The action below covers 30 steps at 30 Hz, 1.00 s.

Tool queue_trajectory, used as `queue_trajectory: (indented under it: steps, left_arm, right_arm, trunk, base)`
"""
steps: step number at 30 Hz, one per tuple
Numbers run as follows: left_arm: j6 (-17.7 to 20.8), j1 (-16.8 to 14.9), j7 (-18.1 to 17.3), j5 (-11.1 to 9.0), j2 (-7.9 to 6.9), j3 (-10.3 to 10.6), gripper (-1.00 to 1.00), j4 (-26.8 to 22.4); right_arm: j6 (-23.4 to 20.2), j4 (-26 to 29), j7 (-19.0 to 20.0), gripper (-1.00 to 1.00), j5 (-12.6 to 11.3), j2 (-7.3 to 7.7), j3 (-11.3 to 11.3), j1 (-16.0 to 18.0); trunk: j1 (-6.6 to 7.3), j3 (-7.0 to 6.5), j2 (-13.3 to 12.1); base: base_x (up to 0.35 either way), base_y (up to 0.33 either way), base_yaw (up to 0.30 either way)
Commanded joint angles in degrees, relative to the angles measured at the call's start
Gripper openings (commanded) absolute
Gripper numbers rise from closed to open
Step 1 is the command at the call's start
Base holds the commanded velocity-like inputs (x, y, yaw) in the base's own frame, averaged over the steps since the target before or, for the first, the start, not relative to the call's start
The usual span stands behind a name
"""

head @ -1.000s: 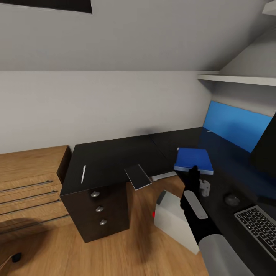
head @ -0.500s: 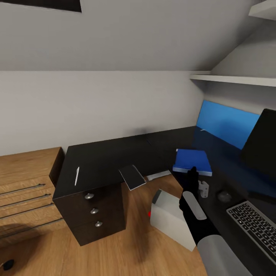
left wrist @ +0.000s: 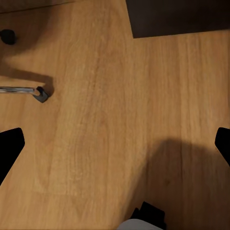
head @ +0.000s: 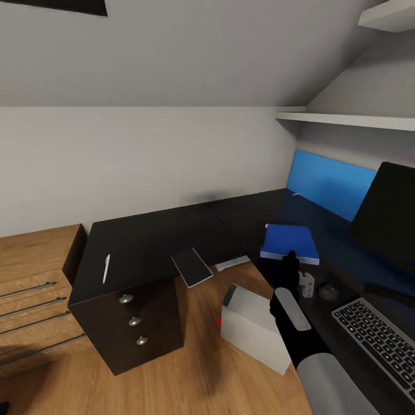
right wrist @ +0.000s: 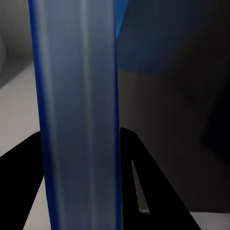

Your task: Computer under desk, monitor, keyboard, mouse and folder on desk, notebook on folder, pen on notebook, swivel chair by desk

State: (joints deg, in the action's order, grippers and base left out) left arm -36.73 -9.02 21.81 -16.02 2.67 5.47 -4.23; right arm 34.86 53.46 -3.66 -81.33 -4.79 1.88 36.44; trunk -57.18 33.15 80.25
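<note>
Desk (head: 155,236) carries the monitor (head: 386,213), keyboard (head: 380,340) beside it, and a small grey mouse (head: 328,292) next to that. Computer (head: 253,328) sits tilted on the floor at the desk edge. Folder (head: 290,242) is in the air above the desk, and the right gripper (head: 290,259) grips its edge, fingers closed on it. Notebook (head: 191,266) and pen (head: 106,268) lie unstacked. Left gripper's fingers (left wrist: 10,148) are spread wide over the floor, empty. Chair is left.

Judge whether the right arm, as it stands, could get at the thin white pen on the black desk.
Probably not: the right gripper holds the blue folder, and the thin white pen lies far across the black desk.
</note>
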Motion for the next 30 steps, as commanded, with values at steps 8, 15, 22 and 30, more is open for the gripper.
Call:
queue_trajectory:
  steps: [8,15,22,30]
  left_arm:
    - [-0.2,0.0,0.3,-0.3,-0.03,0.5,1.0,0.0]
    - [-0.1,0.0,0.3,-0.4,-0.04,0.5,1.0,0.0]
    - [-0.2,0.0,0.3,-0.4,-0.04,0.5,1.0,0.0]
    - [-0.1,0.0,0.3,-0.4,-0.04,0.5,1.0,0.0]
  right_arm:
    - [0.0,0.1,-0.5,-1.0,0.0,0.16,0.1,0.0]
    - [0.0,0.1,-0.5,-1.0,0.1,0.39,0.0,-0.1]
    - [0.0,0.1,-0.4,-1.0,0.1,0.26,0.0,-0.1]
    - [0.0,0.1,-0.4,-1.0,0.0,0.02,0.1,-0.1]
  trunk:
    - [-0.01,0.05,0.0]
    - [-0.01,0.05,0.0]
    - [-0.01,0.05,0.0]
    - [-0.01,0.05,0.0]
  base:
    - [0.181,-0.028,-0.005]
    - [0.038,-0.115,0.0]
    - [0.004,-0.017,-0.052]
    - [0.0,-0.001,-0.04]
